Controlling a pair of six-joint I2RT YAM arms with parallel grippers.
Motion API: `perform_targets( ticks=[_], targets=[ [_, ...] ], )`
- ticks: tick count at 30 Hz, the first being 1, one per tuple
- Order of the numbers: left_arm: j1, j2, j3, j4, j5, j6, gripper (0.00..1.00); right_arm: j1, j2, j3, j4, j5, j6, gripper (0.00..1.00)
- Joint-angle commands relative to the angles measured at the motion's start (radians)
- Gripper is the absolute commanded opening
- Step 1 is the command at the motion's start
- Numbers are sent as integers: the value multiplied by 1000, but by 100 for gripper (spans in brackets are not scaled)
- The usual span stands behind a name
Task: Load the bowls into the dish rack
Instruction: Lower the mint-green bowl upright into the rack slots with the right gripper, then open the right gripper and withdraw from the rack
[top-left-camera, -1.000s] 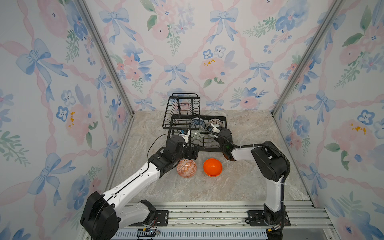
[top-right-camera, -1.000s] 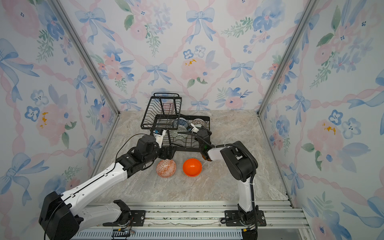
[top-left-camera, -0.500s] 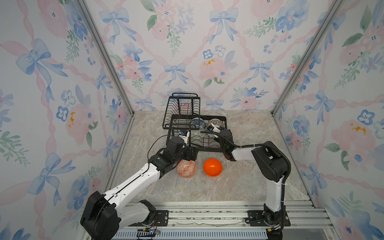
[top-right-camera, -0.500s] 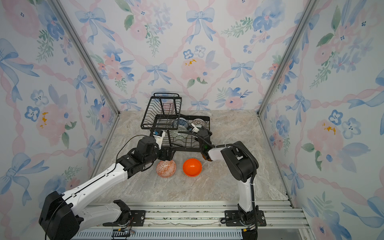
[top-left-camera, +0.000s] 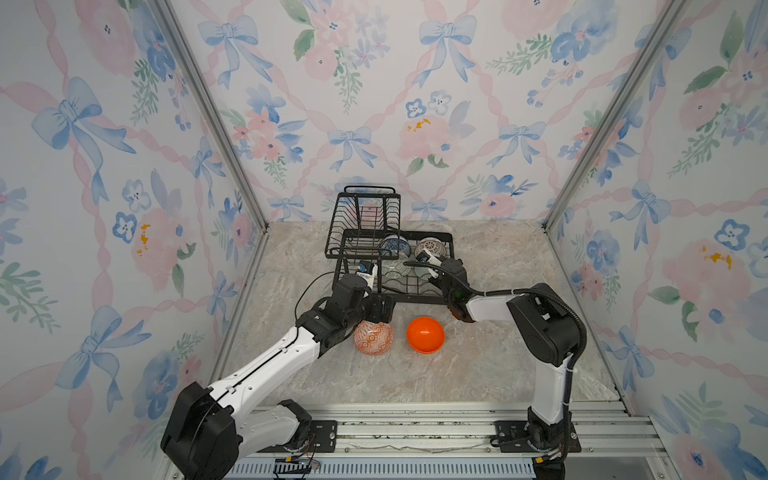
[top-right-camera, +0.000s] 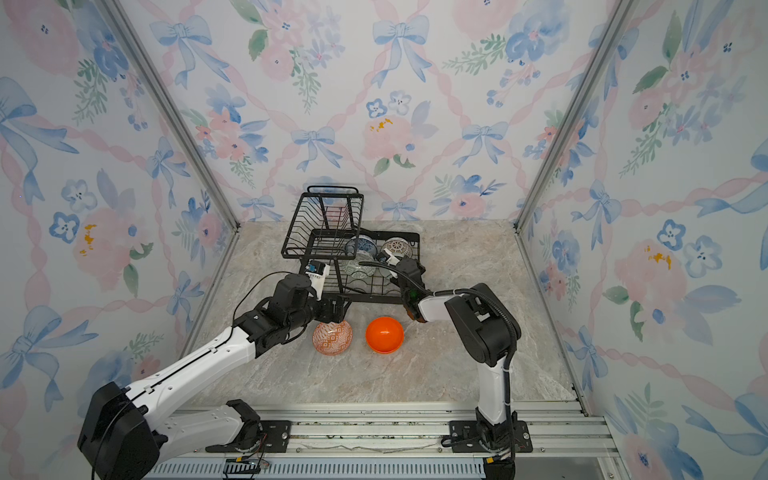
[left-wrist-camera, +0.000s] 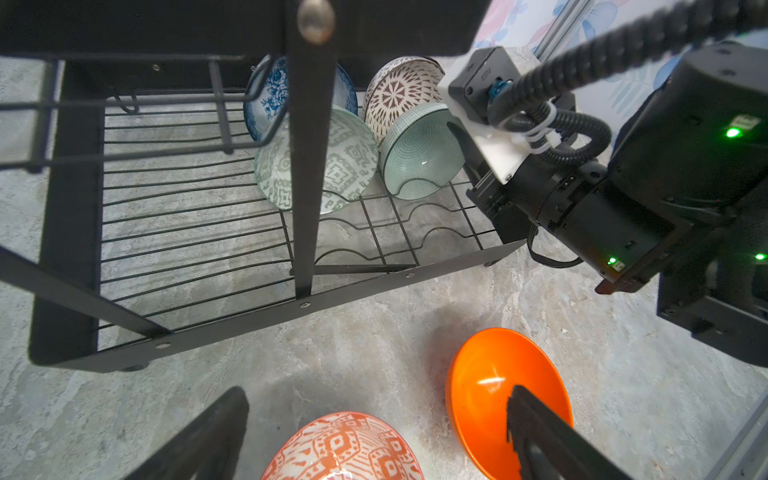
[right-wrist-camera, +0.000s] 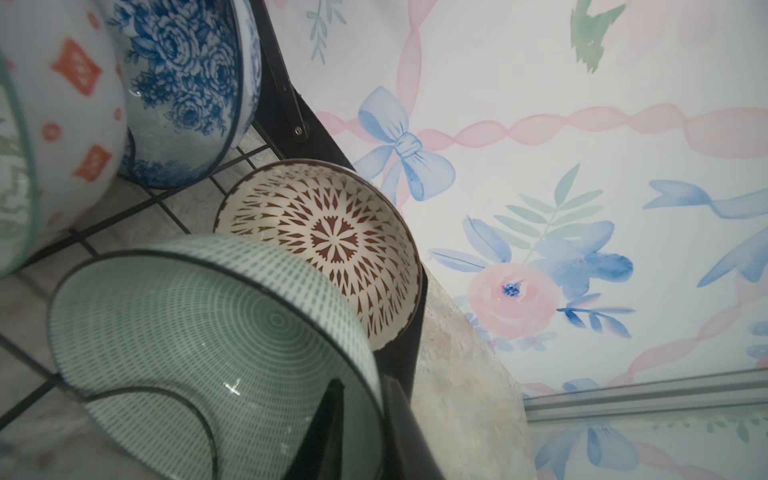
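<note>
Marble tabletop (top-left-camera: 478, 374) | left fingers (left-wrist-camera: 536, 432) wide apart | right fingers (right-wrist-camera: 330, 424) straddle mint bowl (right-wrist-camera: 187, 324) rim, grip unclear

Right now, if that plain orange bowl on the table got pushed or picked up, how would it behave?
The plain orange bowl shows a bright glare inside, so it is probably slick to pinch. It looks rigid, unlikely to flex. Its round body sits on the smooth table, so a push would likely slide or rock it.
</note>
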Motion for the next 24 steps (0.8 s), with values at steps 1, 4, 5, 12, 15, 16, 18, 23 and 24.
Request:
perform_targets(
  ticks=[1,4,5,12,15,16,18,23,24],
  targets=[
    [8,0,-11,2,13,-14,98,-15,-49,-12,-27,-13,36,22],
    [8,-4,-12,0,12,-16,98,-17,-67,-14,-33,-19,42,25],
    [7,-4,-12,0,12,-16,98,-18,-73,-14,-38,-20,45,28],
    [9,-13,-17,-2,12,-21,98,-19,-121,-16,-75,-39,53,81],
    [9,-19,-19,-5,12,-20,98,-18,-143,-22,-81,-38,62,99],
    [10,-21,-18,-4,12,-22,98,-18,-150,-24,-83,-38,64,97],
    [10,-26,-20,-7,11,-22,98,-17,-169,-32,-88,-38,67,97],
    [11,-36,-24,-30,-6,-16,98,-6,-237,-51,-124,-36,93,97],
    [11,-40,-25,-36,-12,-13,98,-3,-257,-53,-141,-35,98,97]
  ],
)
